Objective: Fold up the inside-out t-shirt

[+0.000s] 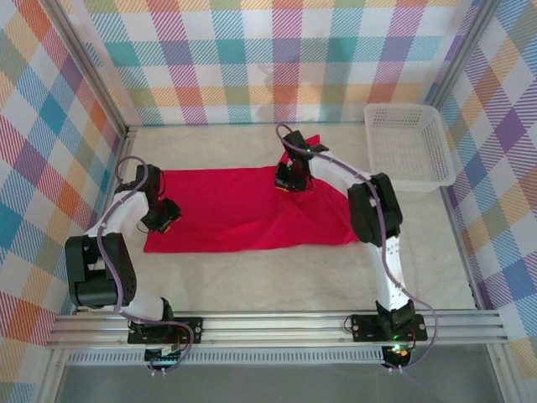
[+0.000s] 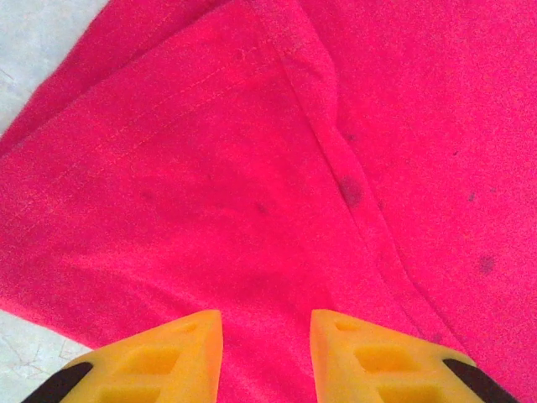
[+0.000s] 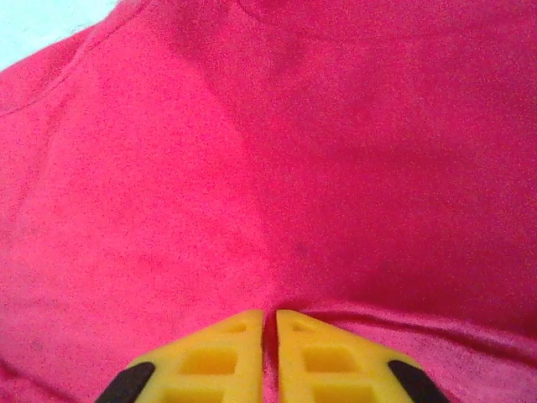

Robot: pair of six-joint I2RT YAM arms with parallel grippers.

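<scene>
Layout: red t-shirt (image 1: pixel 243 210) lay spread on the tabletop (image 1: pixel 252 285), long axis running L–R across the workspace, w/ a small bit of cloth poking out past its far edge. At the shirt's L end the left fingers (image 1: pixel 168 217) stood apart, cloth lying flat under the gap and no fold visibly nipped. At the far edge, R of centre, the right fingers (image 1: pixel 288 180) were nearly together, seemingly pinching a ridge of cloth that rose to their tips. Near long edge lay toward the arm bases, so a fold across the short axis prob. meant drawing the far edge nearward; R arm looked better placed.
</scene>
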